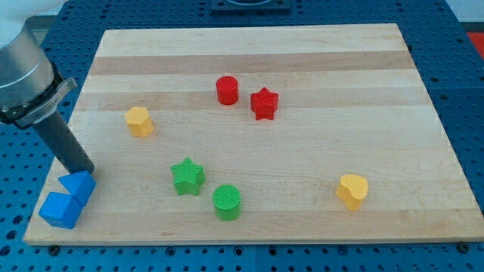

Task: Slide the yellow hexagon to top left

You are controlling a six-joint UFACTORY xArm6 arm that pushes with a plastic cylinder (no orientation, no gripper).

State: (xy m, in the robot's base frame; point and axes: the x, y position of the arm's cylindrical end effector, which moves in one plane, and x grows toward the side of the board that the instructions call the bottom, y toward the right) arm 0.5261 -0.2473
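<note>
Eight blocks lay on the wooden board (302,68) at the moment you recorded this view. Your tip (89,173), a bare rod end with nothing to spread or pinch, stood at the board's lower left corner, touching or all but touching the upper of two blue blocks; the contact itself could not be made out. That blue block (79,186) sat directly at 6 o'clock of the tip, and the second blue block (60,210) adjoined it at about 7 o'clock, at the board's edge. Their shapes could not be told with certainty.

The yellow hexagon (139,121) rested in the left half of the board, at mid height, apart from every other block. From your tip it lay at roughly 1 o'clock, clear of the rod.

From the hexagon, the red cylinder (227,90) and the red star (265,103) stood near each other at about 2 to 3 o'clock. The green star (187,176) and the green cylinder (227,202) lay at about 4 to 5 o'clock. The yellow heart (352,190) sat well apart at 4 o'clock, near the view's right.
</note>
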